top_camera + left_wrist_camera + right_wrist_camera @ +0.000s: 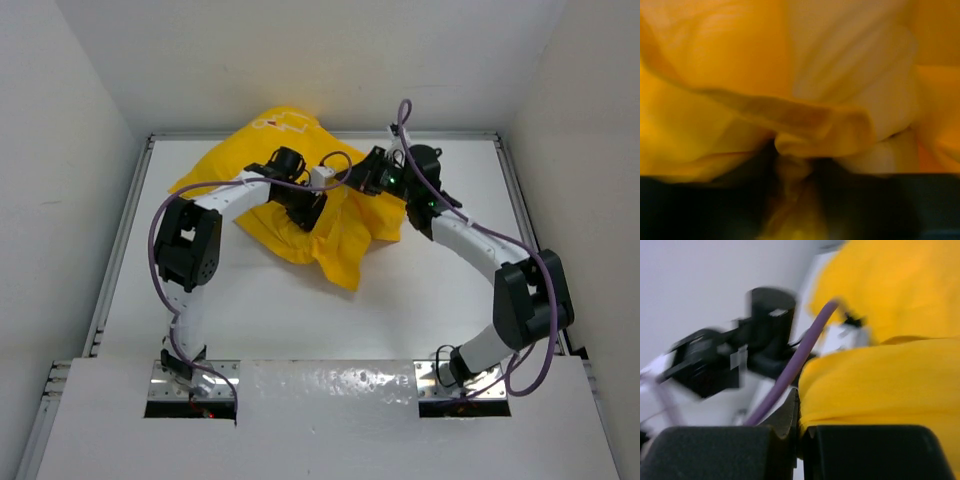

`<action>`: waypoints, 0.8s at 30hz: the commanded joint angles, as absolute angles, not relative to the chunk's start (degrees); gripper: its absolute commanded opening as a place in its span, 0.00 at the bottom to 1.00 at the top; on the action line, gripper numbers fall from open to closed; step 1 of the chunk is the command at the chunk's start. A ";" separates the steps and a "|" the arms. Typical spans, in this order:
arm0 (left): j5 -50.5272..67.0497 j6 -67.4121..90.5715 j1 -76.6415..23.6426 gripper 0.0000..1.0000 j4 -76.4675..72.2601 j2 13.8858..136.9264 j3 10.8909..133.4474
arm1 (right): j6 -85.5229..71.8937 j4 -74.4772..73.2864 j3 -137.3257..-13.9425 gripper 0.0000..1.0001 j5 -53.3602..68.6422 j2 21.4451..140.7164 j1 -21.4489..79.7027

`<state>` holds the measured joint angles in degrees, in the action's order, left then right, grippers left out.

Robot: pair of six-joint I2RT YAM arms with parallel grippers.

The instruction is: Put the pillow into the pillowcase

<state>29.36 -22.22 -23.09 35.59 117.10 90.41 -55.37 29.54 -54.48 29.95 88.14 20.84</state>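
The yellow pillowcase (300, 190) lies bunched at the back middle of the table, one corner hanging toward the front. My left gripper (306, 207) sits on its middle; in the left wrist view a fold of the pillowcase (740, 65) lies between the dark jaws of my left gripper (792, 172). My right gripper (366, 180) is at the case's right edge, shut on the pillowcase (880, 390), with the hem in my right gripper (800, 429). The white pillow does not show in the top view. A pale puffy surface (850, 70) lies among the folds; I cannot tell if it is the pillow.
The white table (440, 270) has raised rails on the left (125, 240) and right (520, 200), and white walls stand close on three sides. My left arm (715, 365) and a purple cable (790, 375) cross close in front of the right wrist camera.
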 commanded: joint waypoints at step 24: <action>18.81 -28.78 12.57 0.73 43.05 123.63 114.51 | -23.37 -27.34 -53.13 0.64 -5.16 77.88 31.23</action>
<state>25.80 -18.63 10.31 40.01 117.01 113.08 -23.16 -29.28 -62.72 -0.19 78.41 20.82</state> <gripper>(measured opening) 0.313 0.329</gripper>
